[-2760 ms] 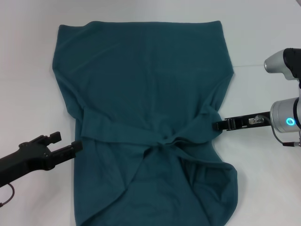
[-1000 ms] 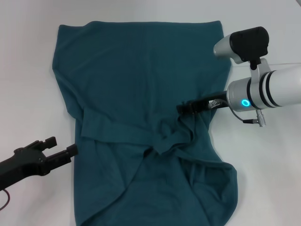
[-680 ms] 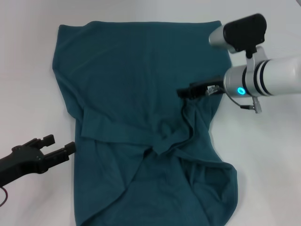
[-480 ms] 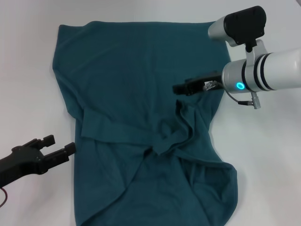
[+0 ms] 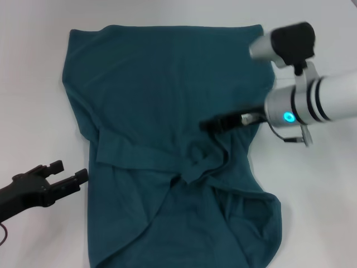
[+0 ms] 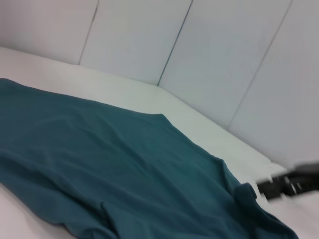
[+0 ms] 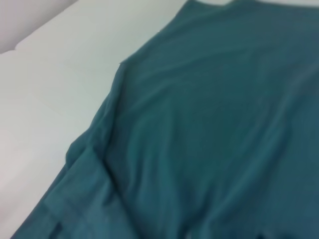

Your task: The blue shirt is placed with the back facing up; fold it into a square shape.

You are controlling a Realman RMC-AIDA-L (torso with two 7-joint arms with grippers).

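Our right tool [image 5: 209,124] hangs out over the middle of the blue shirt [image 5: 167,100], its dark tip pointing toward the left side, just above the bunched ridge of cloth where the two folded-in sleeves meet. We cannot tell whether it is spread or pinching; the tip is a dark blur from the head view. In the left wrist view it [image 6: 286,185] shows right at the puckered edge of the fabric, and again we cannot read the jaws.

The shirt lies flat on the white desk [image 5: 33,67], plain side up. Its long axis runs away from us, with the straight hem at the far end and the rumpled end nearest the robot. Both sleeves look already turned inward across the waistline, so we judge the width folds done and the lengthwise fold still to come.

That fold turns on one relation: the cloth to be lifted lies directly beneath and just nearer than the right tool, while the left tool [image 5: 67,180] sits off the shirt's left edge, close beside it, its two fingers apart with nothing between them. The right arm is clearly the nearer one to the crumpled centre.

No containers anywhere on the desk.
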